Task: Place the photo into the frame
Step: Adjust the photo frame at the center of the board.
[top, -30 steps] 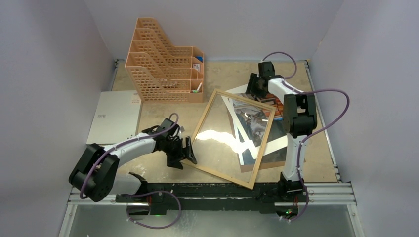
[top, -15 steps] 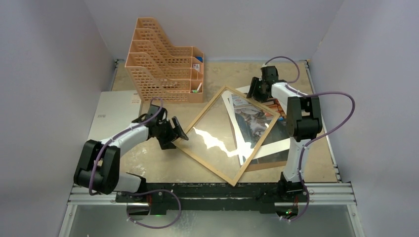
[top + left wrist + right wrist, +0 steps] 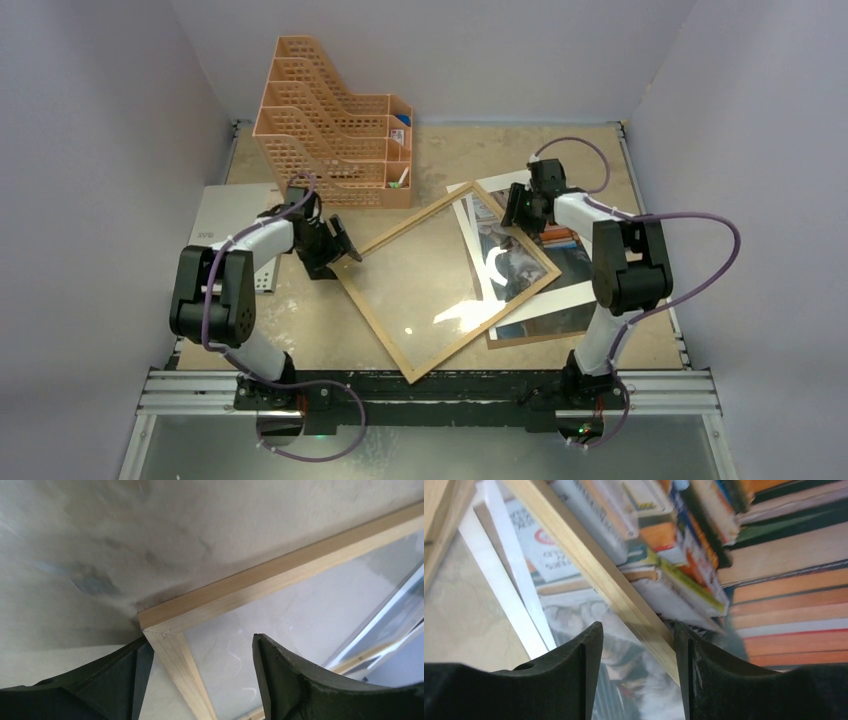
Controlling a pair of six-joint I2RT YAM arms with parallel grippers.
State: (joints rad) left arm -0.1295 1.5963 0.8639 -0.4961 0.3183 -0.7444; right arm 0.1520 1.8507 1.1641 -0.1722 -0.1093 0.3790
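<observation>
The light-wood frame [image 3: 407, 222] with its glass pane lies flat on the table, turned like a diamond. The photo [image 3: 560, 298], a cat among colourful books with a white border, lies face up partly under the frame's right half. My left gripper [image 3: 338, 248] is at the frame's left corner. In the left wrist view this gripper [image 3: 200, 645] is open astride the corner rail [image 3: 280, 570], its left finger against the rail's outer side. My right gripper [image 3: 517, 207] sits on the upper right rail. The right gripper [image 3: 636, 630] stands open astride that rail [image 3: 586, 562], above the photo [image 3: 769, 595].
An orange lattice file organizer [image 3: 335, 130] stands at the back left, close behind my left gripper. A pale perforated sheet [image 3: 225, 215] lies at the left edge. A brown backing board [image 3: 535, 333] lies under the photo. Walls close in both sides.
The frame has swung clockwise on the table. Its left corner slid away from me toward the organizer along with my left gripper. My right gripper shifted a little nearer along the far rail.
</observation>
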